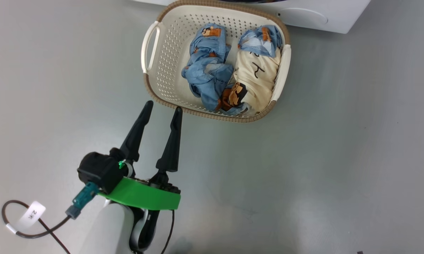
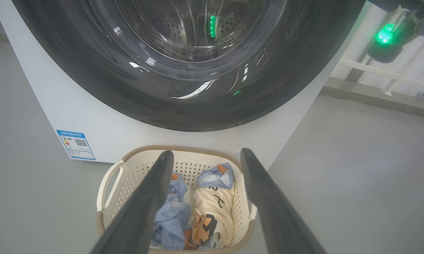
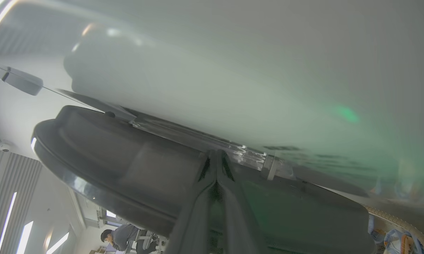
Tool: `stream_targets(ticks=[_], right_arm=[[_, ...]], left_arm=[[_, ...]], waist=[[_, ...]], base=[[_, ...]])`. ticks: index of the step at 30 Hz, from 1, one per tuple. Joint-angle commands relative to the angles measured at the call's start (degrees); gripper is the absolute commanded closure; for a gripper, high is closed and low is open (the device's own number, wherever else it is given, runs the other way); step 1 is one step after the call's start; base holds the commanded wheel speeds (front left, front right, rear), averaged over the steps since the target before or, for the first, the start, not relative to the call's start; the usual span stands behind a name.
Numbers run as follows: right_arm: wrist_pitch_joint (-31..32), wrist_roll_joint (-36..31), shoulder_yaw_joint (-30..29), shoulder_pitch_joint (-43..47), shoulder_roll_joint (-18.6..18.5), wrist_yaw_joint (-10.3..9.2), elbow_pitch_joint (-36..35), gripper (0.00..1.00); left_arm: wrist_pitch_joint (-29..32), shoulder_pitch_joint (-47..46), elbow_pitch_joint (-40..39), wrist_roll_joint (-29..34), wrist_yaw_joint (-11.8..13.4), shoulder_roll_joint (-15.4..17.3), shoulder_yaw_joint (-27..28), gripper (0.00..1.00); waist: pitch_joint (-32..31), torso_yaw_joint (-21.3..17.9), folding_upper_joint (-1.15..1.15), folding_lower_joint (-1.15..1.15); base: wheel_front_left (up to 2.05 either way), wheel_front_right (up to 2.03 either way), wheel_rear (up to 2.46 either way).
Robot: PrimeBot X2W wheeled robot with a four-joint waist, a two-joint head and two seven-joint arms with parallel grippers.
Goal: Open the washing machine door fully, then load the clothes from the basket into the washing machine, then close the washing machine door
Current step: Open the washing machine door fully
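The washing machine door (image 2: pixel 183 106), with its glossy black rim and glass bowl, lies against the white washing machine (image 2: pixel 102 130). In front of it on the floor stands the basket (image 1: pixel 162 53). The clothes lie inside it: a denim-blue bundle (image 1: pixel 206 70) and a cream patched one (image 1: pixel 256 77). My left gripper (image 1: pixel 163 107) is open and empty, with its tips just short of the basket's near rim. My right gripper (image 3: pixel 216 152) is shut, its tips at the seam between the door's rim (image 3: pixel 127 158) and the white front. I cannot tell whether they touch.
Grey floor surrounds the basket, with free room to its left and right. A blue label (image 2: pixel 75 144) marks the machine's base. My right arm's wrist with a green light (image 2: pixel 388 38) hangs beside the door's right edge. A person (image 3: pixel 116 236) sits far behind.
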Motion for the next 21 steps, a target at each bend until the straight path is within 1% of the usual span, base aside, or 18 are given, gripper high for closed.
stream_targets(ticks=[1,10,21], right_arm=[[0.48,-0.56,0.07,-0.8,1.01,0.26,-1.1,1.0],[0.56,-1.73,0.51,-0.1,1.53,0.26,-0.92,1.0],[2.51,-2.08,2.07,2.98,2.74,0.26,-2.02,1.0]], left_arm=[[-0.52,-0.27,-1.63,-0.54,0.62,1.15,1.42,0.0],[-0.52,-0.48,-1.68,-0.9,1.1,1.15,0.98,0.0],[-0.52,0.15,-1.4,-0.21,1.24,1.15,1.04,0.0]], waist=[[0.42,0.35,0.0,-0.01],[-0.16,0.63,0.0,-0.01],[-2.18,0.01,0.0,-0.01]], base=[[0.0,0.0,0.0],[0.0,0.0,0.0],[0.0,0.0,0.0]])
